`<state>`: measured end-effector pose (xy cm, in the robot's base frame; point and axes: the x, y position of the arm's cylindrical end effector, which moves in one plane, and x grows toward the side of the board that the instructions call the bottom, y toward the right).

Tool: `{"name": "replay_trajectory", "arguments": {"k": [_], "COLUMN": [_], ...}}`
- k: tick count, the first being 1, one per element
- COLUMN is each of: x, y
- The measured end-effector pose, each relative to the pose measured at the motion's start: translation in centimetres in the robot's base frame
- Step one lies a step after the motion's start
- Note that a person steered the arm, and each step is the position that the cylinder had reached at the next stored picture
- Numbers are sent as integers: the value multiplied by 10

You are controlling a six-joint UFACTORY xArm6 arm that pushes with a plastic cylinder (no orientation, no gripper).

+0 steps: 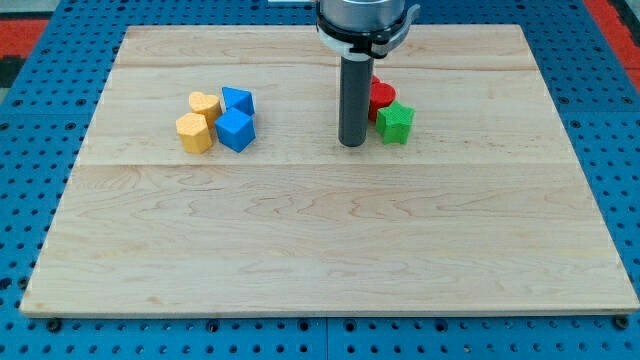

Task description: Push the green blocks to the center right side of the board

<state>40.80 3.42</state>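
A green star-shaped block [395,123] lies right of the board's middle, in the upper half. A red round block [382,97] touches it from above-left, partly hidden by the rod. My tip [351,143] rests on the board just left of the green star, a small gap apart. I see only one green block; the rod may hide others behind it.
A cluster at the view's left holds a yellow heart-shaped block [205,104], a yellow hexagonal block [195,132], and two blue blocks [238,101] [236,130]. The wooden board [320,250] sits on a blue pegboard surface.
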Motion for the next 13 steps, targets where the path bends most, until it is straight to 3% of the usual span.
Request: {"name": "replay_trajectory", "arguments": {"k": [5, 8, 9, 11, 12, 13], "x": [13, -3, 12, -60, -67, -46], "y": [-10, 32, -8, -34, -11, 10]}}
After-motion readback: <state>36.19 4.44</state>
